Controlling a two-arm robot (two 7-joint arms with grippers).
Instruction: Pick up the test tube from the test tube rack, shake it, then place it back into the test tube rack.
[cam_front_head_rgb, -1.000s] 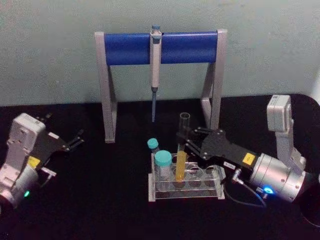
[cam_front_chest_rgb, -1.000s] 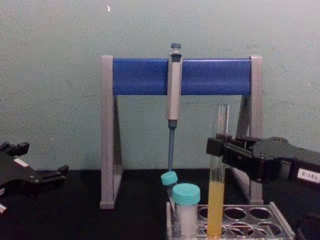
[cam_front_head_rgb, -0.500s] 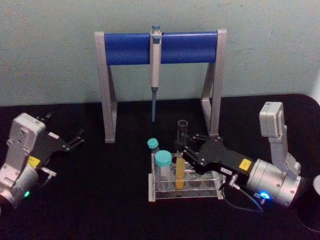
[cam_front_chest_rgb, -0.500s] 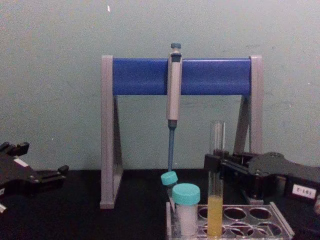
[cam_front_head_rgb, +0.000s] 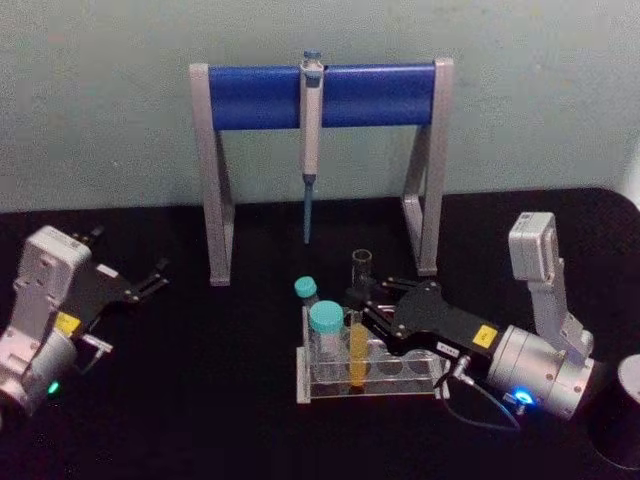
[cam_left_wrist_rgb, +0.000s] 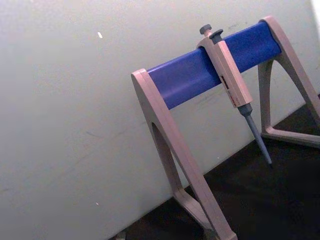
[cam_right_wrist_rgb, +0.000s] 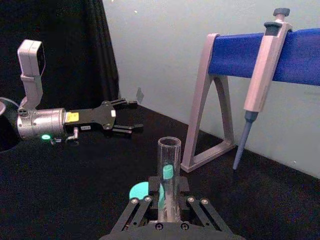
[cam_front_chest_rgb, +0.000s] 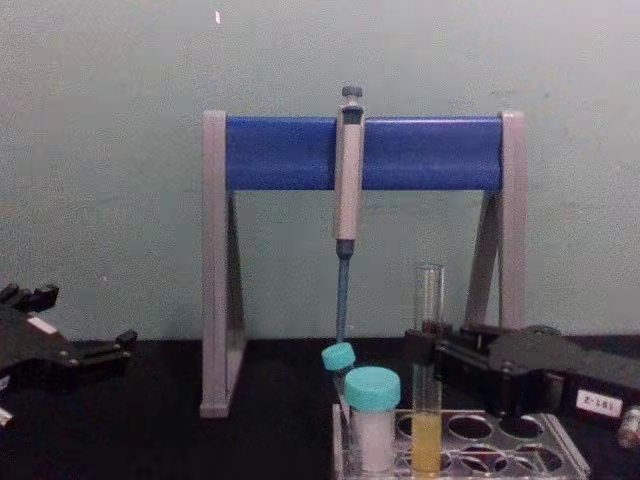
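Pinching the test tube (cam_front_head_rgb: 357, 352) in the test tube rack (cam_front_head_rgb: 376, 391): right gripper (cam_front_head_rgb: 359, 301). Left gripper (cam_front_head_rgb: 152, 280) idles left, jaws spread.

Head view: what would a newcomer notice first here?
A tall blue-barred stand rises at the back, a grey pipette hanging from it. In front, the right gripper clasps a glass test tube of yellow liquid standing in the clear rack. The left gripper rests open at far left.

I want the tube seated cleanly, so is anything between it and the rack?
Nothing visible. The tube stands upright in a rack hole, the right gripper's fingers closed on it. The vials sit in holes to its left, apart from it. The left gripper rests far left.
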